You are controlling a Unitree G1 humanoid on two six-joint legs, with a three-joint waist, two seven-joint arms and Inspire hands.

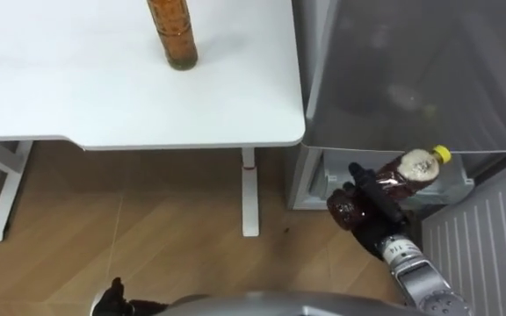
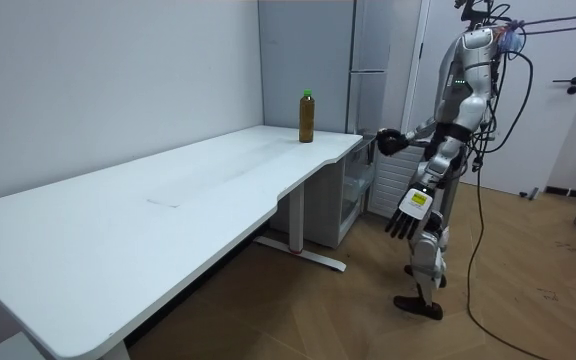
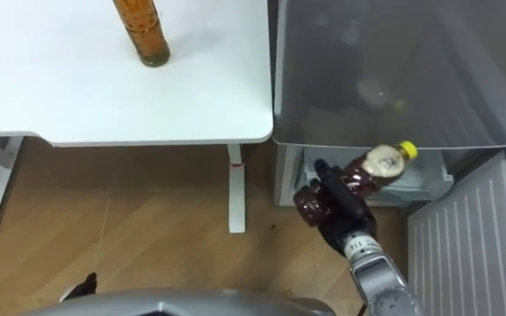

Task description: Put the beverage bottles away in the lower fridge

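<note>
Before the open lower fridge compartment (image 1: 316,180), a yellow-capped bottle of dark drink (image 1: 414,167) lies tilted in the robot's right hand (image 1: 378,200), whose fingers are curled round its middle, with the cap pointing into the fridge. The bottle is not yet inside. It hangs at the mouth of the compartment, just under the lower edge of the closed upper door (image 1: 411,70), so a push forward at this height could knock the cap or shoulder against that edge and twist the bottle out of the grasp. Released while lying over like this, it could roll back out onto the floor. The swung-out lower door (image 1: 486,250) stands close beside the forearm and could catch it. A second, amber bottle (image 1: 174,35) stands upright on the white bench (image 1: 104,88). The left hand (image 2: 405,214) hangs at the robot's side, fingers loose.
</note>
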